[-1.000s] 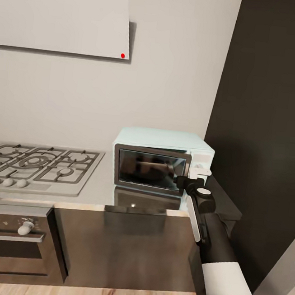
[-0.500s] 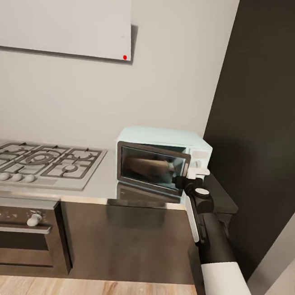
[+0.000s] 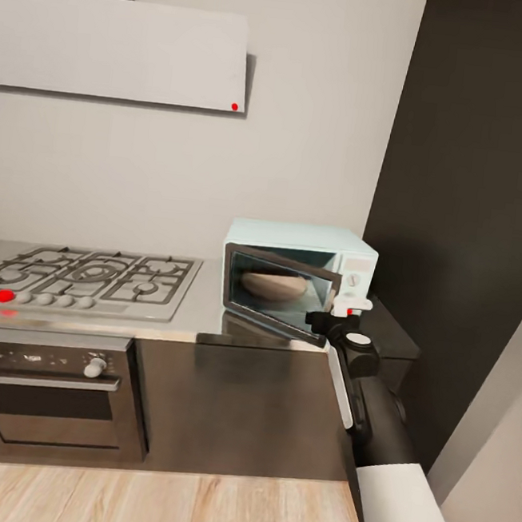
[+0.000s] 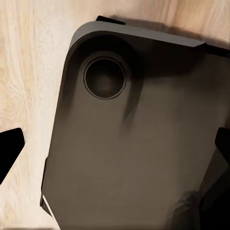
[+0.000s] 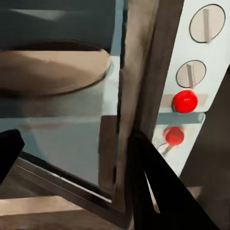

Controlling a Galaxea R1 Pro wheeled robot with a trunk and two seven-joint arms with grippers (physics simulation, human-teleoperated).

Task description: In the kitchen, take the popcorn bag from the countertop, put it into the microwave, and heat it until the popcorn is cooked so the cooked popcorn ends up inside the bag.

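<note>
The microwave (image 3: 299,281) stands on the counter (image 3: 206,320) at its right end, beside the dark wall panel (image 3: 469,194). Its door (image 3: 277,295) is ajar, the free edge swung out toward the near right. Inside lies a round tan disc, flat on the microwave's floor. The right pincer (image 3: 344,308) sits at the door's free edge, just before the white panel with two knobs (image 5: 199,48) and red buttons (image 5: 185,101); its fingers are spread either side of the door edge. The gas hob (image 3: 82,278) lies to the left, with the oven (image 3: 47,387) below it. The left pincer (image 4: 115,158) is spread over the robot's dark base (image 4: 129,143).
</note>
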